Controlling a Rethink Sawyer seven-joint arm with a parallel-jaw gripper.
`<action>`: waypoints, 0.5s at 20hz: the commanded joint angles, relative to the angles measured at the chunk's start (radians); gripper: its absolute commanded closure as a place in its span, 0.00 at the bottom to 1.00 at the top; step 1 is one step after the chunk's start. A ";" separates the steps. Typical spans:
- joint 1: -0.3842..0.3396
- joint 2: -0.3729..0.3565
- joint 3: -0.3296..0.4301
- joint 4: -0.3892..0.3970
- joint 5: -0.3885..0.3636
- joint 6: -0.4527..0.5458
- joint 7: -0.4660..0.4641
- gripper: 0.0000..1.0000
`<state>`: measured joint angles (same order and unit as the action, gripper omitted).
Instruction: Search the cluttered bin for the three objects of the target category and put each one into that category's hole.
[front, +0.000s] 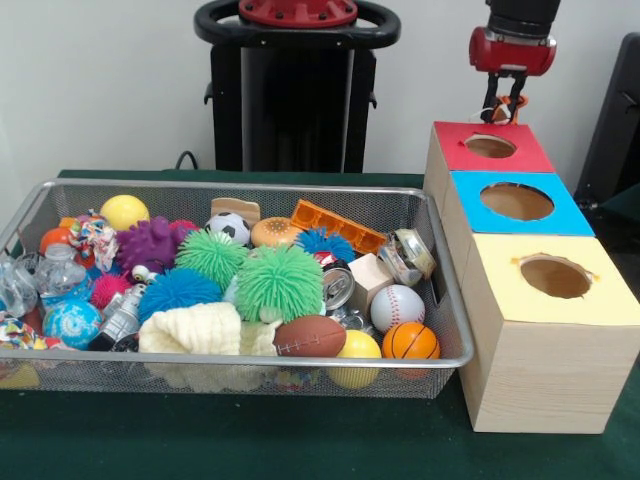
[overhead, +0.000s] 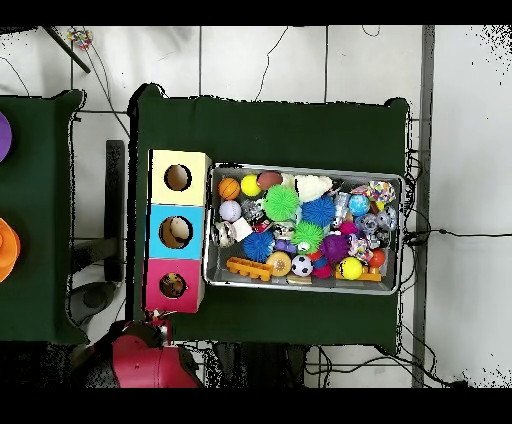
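Note:
Three wooden boxes stand in a row right of the bin, each with a round hole in its top: a red-topped box (front: 532, 155), a blue-topped box (front: 572, 216) and a yellow-topped box (front: 610, 300). My gripper (front: 505, 110) hangs at the red box's back edge, behind the hole (front: 490, 146), shut on a small orange thing that is too small to identify. From overhead the gripper (overhead: 160, 318) sits at the red box's (overhead: 155, 288) near end. The wire mesh bin (front: 240, 186) is packed with toys, among them a baseball (front: 397, 307), a basketball (front: 410, 341), a football (front: 310, 337) and a soccer ball (front: 230, 228).
The bin also holds spiky green (front: 280, 283), blue and purple balls, a yellow ball (front: 124, 211), a cream knitted piece (front: 195, 328), a metal can (front: 338, 288), an orange block (front: 335, 225) and plastic bottles at the left. Green cloth covers the table (front: 300, 440).

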<state>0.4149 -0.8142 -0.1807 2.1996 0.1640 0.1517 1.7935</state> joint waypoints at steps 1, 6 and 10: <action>-0.025 0.028 -0.008 -0.116 0.077 -0.046 0.235 1.00; -0.026 0.034 -0.021 -0.138 0.076 -0.046 0.226 1.00; -0.028 0.044 -0.027 -0.155 0.080 -0.039 0.224 1.00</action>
<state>0.4150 -0.8142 -0.1820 2.1996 0.1661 0.1517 1.7935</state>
